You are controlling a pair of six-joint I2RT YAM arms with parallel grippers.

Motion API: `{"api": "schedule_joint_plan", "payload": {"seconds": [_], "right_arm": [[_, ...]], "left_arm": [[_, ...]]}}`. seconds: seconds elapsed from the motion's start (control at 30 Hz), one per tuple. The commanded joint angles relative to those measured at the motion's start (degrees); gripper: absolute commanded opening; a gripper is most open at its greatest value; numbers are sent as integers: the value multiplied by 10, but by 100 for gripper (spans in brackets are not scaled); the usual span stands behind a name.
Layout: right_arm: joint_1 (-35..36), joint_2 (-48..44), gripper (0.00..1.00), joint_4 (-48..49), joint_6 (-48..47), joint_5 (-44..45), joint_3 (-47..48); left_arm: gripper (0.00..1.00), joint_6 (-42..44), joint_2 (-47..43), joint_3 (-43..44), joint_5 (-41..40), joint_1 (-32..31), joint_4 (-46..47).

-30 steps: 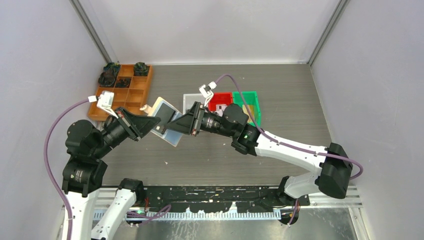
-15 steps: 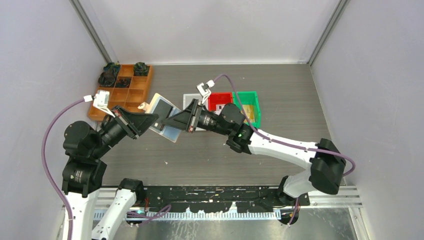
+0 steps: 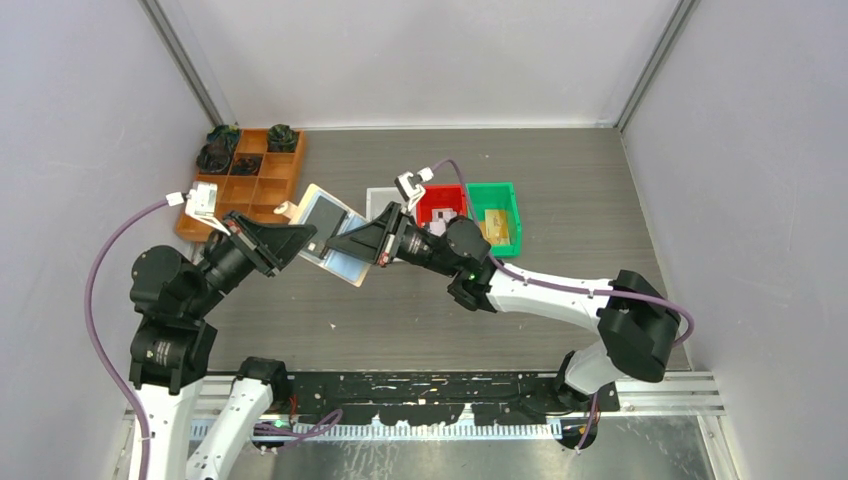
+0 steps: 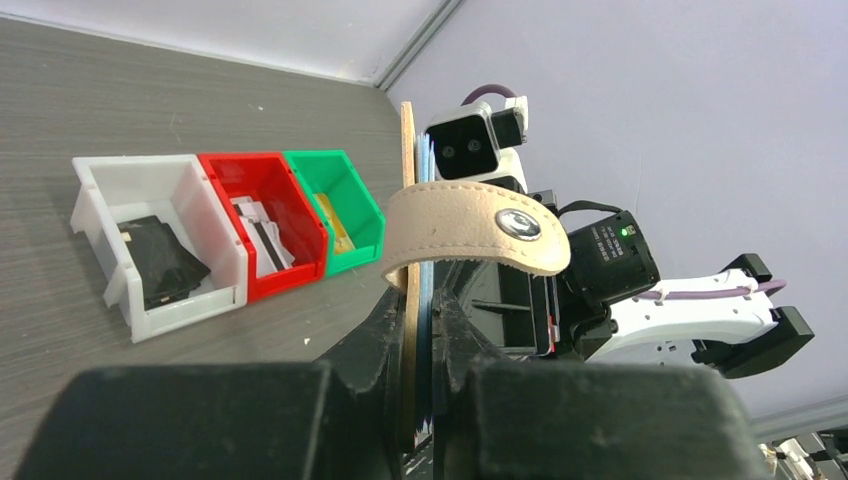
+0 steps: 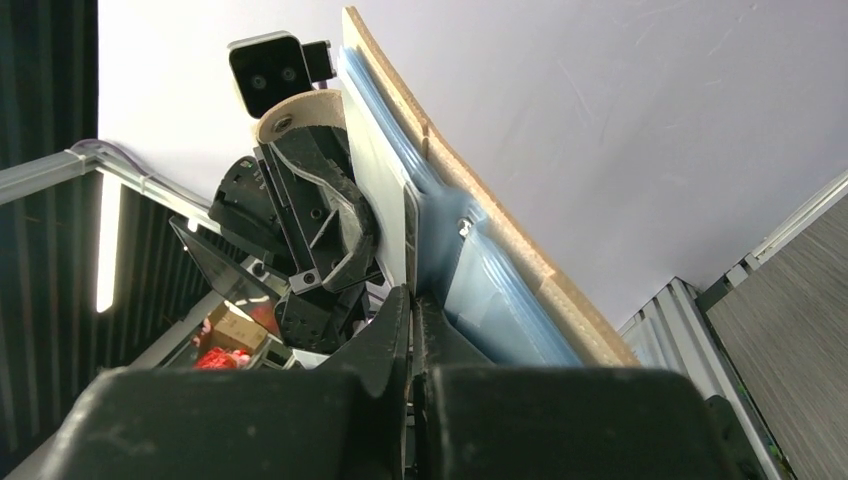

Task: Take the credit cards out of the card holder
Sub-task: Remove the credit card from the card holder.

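Both clenched on the card holder [image 3: 345,265] between them: left end effector [image 3: 311,243], right end effector [image 3: 334,243] opposite.

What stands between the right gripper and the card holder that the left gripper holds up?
Nothing visible does. The right gripper is shut right against the shiny pockets of the card holder, and the left gripper clamps it from the opposite side.

Inventory: one wallet [image 3: 345,265]; one compartment tray [image 3: 268,190]; three bins: white bin [image 4: 190,308], red bin [image 4: 280,282], green bin [image 4: 350,262].
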Motion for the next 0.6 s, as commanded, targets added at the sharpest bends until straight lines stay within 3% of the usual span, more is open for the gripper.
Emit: {"api": "schedule_joint_plan", "payload": {"seconds": [0.0, 0.57], "right_arm": [[12, -39, 1, 84, -5, 16, 5], [12, -60, 1, 96, -18, 49, -56]], "left_arm": [[8, -4, -4, -14, 46, -8, -10], [19, -23, 1, 7, 80, -9, 14]]}}
